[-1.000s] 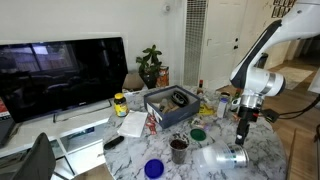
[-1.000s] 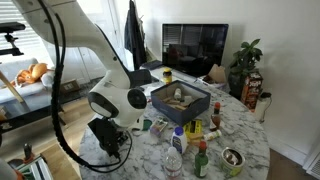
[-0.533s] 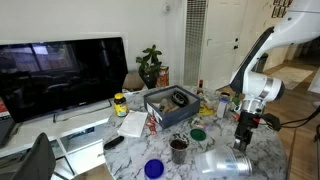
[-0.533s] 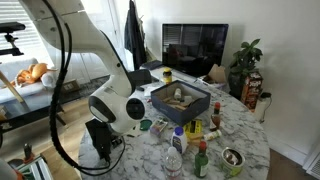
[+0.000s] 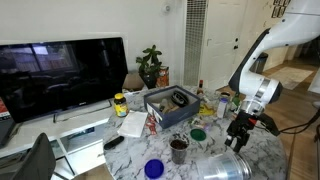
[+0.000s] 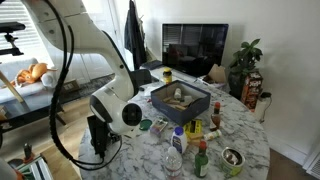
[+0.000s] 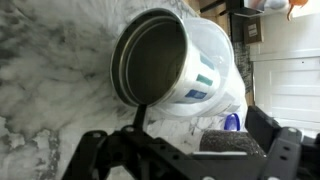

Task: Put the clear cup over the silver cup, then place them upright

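1. In the wrist view, you see the silver cup [image 7: 150,60] nested inside the clear cup [image 7: 212,70]. Both lie on their sides on the marble table [image 7: 45,100], with the mouths turned toward the camera.
2. That same view shows your gripper [image 7: 185,142] with its fingers spread wide. It sits just short of the cups and nothing is between the fingers.
3. In an exterior view, the clear cup [image 5: 226,168] is a pale shape lying at the table's near edge. It is just below the gripper [image 5: 237,138]. You can make out the silver cup inside it from here.
4. In an exterior view, the arm's body fills the foreground. The gripper [image 6: 99,150] is a dark block low at the table's edge, and both cups are hidden behind it.
5. The dark brown cup [image 5: 178,148] stands upright, well apart from the lying pair.
6. In the wrist view, the clear cup's base faces away from the camera, and a blue mark on its wall is too blurred to read.
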Action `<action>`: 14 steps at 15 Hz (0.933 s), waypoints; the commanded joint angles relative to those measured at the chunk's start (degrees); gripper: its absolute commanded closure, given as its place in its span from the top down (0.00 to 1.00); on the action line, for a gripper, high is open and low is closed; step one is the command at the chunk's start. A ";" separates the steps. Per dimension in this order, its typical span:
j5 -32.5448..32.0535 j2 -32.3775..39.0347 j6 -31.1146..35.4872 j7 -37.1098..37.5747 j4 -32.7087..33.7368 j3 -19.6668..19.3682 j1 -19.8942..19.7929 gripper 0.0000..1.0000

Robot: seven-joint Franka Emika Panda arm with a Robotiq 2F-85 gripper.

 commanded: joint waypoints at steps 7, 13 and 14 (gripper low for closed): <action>-6.42 1.82 -6.87 3.54 1.43 0.06 5.19 1.00; -3.58 6.66 -9.61 4.30 6.99 0.34 6.70 1.00; -3.40 7.53 -9.50 4.82 7.86 0.37 7.02 1.00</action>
